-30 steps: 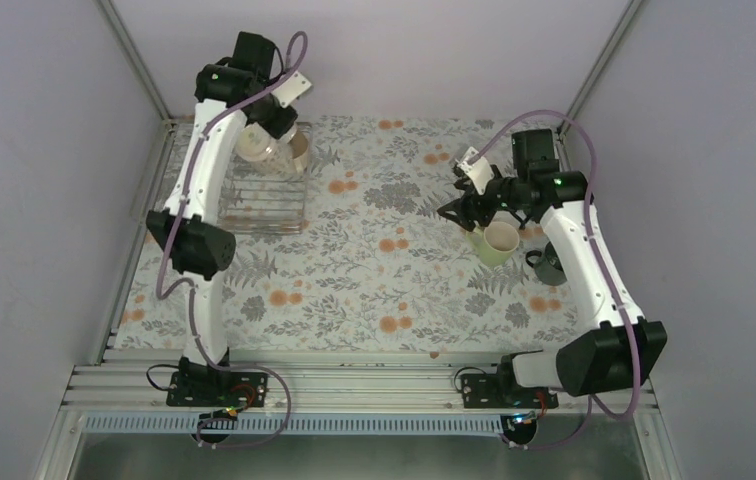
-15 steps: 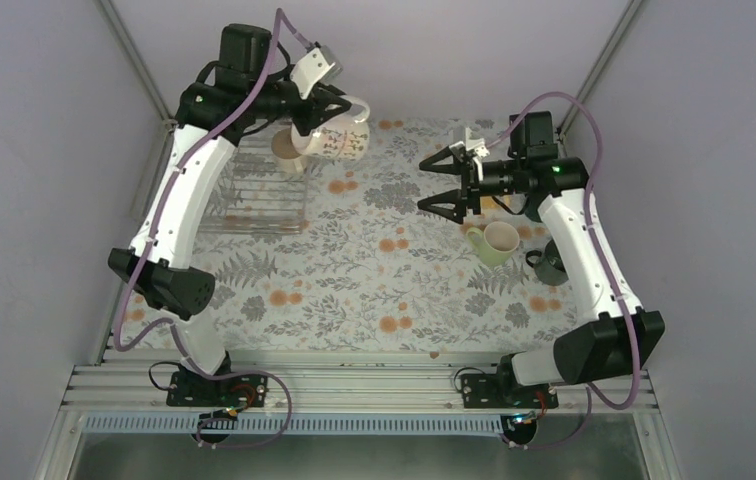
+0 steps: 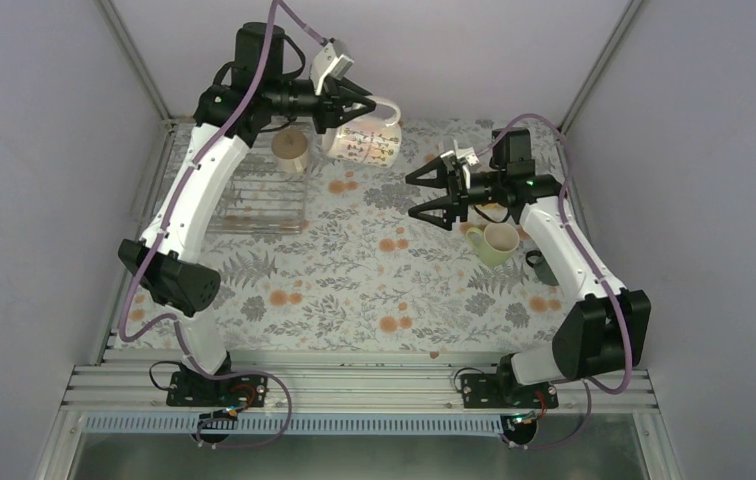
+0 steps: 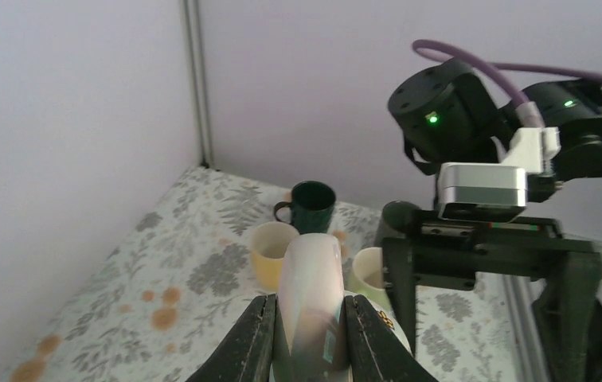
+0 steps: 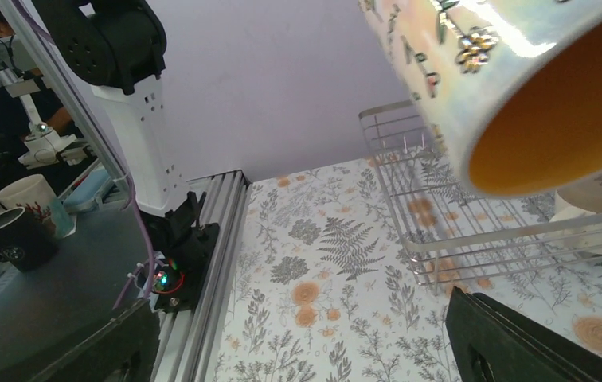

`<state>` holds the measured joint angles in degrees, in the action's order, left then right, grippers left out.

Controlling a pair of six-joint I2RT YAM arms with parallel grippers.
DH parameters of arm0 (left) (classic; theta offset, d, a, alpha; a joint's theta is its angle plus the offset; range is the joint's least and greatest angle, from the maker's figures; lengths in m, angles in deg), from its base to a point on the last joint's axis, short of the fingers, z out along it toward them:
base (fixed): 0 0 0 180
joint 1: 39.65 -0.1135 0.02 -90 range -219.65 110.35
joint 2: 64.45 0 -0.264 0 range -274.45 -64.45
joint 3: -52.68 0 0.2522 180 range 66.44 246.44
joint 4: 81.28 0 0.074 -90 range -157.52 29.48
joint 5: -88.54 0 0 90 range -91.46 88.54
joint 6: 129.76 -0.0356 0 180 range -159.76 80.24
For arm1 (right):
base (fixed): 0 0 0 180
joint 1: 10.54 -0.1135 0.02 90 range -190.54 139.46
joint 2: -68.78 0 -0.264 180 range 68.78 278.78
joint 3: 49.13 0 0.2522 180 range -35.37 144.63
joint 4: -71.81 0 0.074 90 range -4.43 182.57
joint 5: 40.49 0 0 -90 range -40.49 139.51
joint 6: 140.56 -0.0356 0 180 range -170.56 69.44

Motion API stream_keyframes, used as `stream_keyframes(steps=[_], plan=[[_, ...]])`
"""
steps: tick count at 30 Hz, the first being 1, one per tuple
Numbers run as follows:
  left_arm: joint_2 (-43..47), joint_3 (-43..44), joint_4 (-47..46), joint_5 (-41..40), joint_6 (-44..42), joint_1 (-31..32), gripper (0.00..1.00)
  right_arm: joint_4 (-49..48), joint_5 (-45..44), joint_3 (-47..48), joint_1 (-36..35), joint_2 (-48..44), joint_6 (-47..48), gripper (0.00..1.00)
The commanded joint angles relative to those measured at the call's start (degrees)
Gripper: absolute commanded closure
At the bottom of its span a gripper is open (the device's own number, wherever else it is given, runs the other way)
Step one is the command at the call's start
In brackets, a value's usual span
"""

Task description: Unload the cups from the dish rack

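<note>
**Patterned mug aloft, handover likely next**

Above and just right of the dish rack [image 3: 264, 195], the patterned mug [image 3: 366, 142] hung in the left gripper [image 4: 314, 334], whose fingers [image 4: 259, 341] pinched its handle. The step looked like a handover. Next, the right gripper [image 3: 422, 194], further right of the rack, would need to meet the mug squarely. Its fingers [image 3: 420, 176] gaped wide, touching nothing. A cream mug [image 3: 291, 147] sat on the rack.
</note>
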<state>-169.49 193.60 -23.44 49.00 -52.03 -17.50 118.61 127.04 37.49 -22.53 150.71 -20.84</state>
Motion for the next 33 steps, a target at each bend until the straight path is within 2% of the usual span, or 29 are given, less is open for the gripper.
stream_keyframes(steps=[1, 5, 13, 17, 19, 23, 28, 29, 33], plan=[[3.7, -1.0, -8.4, 8.4, 4.8, 0.1, 0.98, -8.9, 2.2, -0.5, -0.7, -0.5, -4.4, 0.07], [4.7, -3.7, -10.0, 10.5, 6.0, 0.5, 0.98, -12.1, 2.5, 1.0, -1.0, 0.9, -7.9, 0.07], [4.0, -5.1, -12.1, 14.5, 8.4, 1.3, 0.98, -12.7, 1.6, 5.4, -2.9, 4.6, -9.7, 0.08], [3.2, -4.4, -12.2, 15.5, 8.2, 2.2, 0.98, -14.0, 2.1, 8.4, -3.6, 6.1, -12.3, 0.19], [2.7, -3.8, -11.8, 15.5, 7.7, 2.6, 0.98, -14.0, 2.5, 9.7, -4.0, 6.6, -12.9, 0.28], [1.9, -3.8, -10.4, 14.7, 6.1, 3.1, 0.98, -13.3, 2.9, 11.7, -4.3, 7.6, -14.7, 0.57], [1.5, -3.0, -9.7, 14.4, 5.3, 3.1, 0.98, -14.8, 3.1, 9.1, -4.3, 6.2, -15.8, 0.91], [1.3, -2.9, -9.7, 14.2, 5.0, 3.1, 0.98, -15.0, 3.0, 8.7, -4.4, 5.9, -16.0, 0.96], [0.5, -2.1, -7.2, 12.6, 2.0, 3.2, 0.97, -15.2, 1.1, 6.9, -4.4, 3.8, -15.7, 0.97]])
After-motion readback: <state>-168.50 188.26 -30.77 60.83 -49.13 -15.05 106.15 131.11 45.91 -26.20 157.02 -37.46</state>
